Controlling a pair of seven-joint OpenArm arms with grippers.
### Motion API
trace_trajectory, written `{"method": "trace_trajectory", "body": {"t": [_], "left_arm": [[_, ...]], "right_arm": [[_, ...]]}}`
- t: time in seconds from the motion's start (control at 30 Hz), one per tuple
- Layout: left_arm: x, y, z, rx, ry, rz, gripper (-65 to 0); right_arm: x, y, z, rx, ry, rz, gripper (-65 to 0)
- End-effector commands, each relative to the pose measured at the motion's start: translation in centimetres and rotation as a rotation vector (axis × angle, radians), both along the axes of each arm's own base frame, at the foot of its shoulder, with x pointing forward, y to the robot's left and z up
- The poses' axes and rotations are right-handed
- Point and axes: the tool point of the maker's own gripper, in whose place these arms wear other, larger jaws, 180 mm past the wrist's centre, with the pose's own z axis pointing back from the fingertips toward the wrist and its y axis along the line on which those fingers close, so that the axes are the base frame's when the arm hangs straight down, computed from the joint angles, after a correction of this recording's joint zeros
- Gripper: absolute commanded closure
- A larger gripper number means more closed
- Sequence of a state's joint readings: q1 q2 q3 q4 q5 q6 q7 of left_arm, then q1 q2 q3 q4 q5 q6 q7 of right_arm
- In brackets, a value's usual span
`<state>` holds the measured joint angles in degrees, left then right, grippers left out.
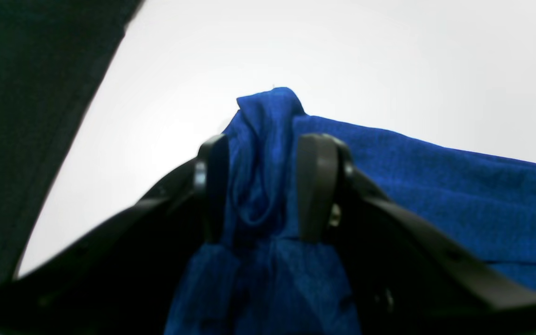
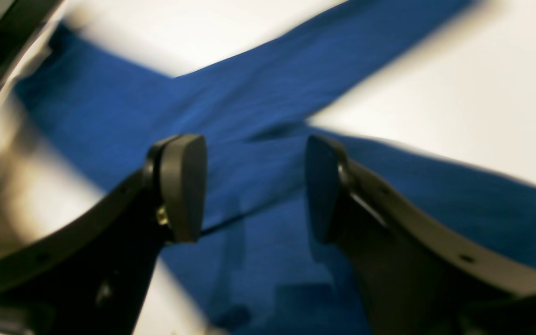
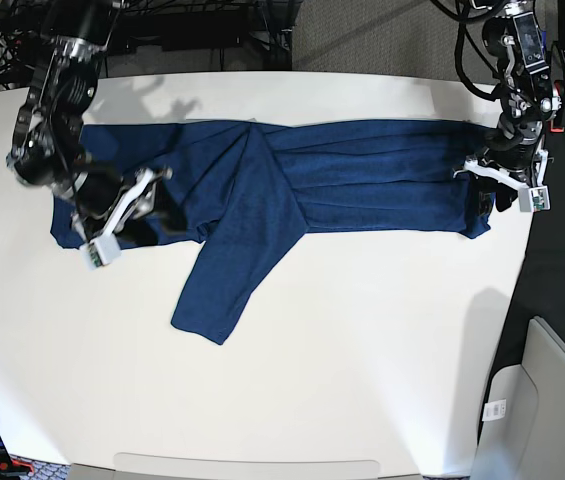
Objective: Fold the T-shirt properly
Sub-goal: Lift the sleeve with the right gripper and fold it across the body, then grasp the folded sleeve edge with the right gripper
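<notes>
The dark blue T-shirt (image 3: 362,175) lies spread across the white table from left to right, with one long sleeve (image 3: 222,290) slanting toward the front. My left gripper (image 3: 487,195) is at the shirt's right end. In the left wrist view its fingers (image 1: 317,186) are part open above a bunched fold of the T-shirt (image 1: 435,186). My right gripper (image 3: 157,205) hovers over the shirt's left part. In the right wrist view the right gripper (image 2: 251,144) stands open with nothing between its pads, and the T-shirt (image 2: 258,93) lies flat beneath with a sleeve crossing the body.
The white table (image 3: 362,380) runs wide in front of the shirt. Cables and dark equipment (image 3: 212,30) crowd the back edge. A grey box (image 3: 542,400) stands off the table's right front corner. Dark floor (image 1: 26,116) shows beyond the table edge.
</notes>
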<state>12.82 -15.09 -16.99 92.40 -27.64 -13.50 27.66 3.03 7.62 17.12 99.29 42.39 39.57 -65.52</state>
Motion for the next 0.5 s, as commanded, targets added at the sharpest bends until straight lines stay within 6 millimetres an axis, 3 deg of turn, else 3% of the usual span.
{"method": "trace_trajectory", "body": {"t": [0.0,0.13,0.27,0.47], "left_arm": [[0.7,0.3,1.6,0.014,-0.054,-0.005,-23.8],[0.7,0.3,1.6,0.014,-0.054,-0.005,-23.8],[0.8,0.3,1.6,0.012,-0.054,-0.006,-23.8],[0.3,0.4,1.2,0.013,-0.043,-0.002,-23.8]], "right_arm": [[1.9,0.1,1.8,0.021,-0.073,-0.003,-33.8],[6.6,-1.5,1.5,-0.063,-0.071,-0.056,-33.8],[10.7,-1.6,1.8,-0.119,-0.097,-0.094,-33.8],[14.7,0.1,1.2,-0.176,-0.102,-0.105,-34.0]]}}
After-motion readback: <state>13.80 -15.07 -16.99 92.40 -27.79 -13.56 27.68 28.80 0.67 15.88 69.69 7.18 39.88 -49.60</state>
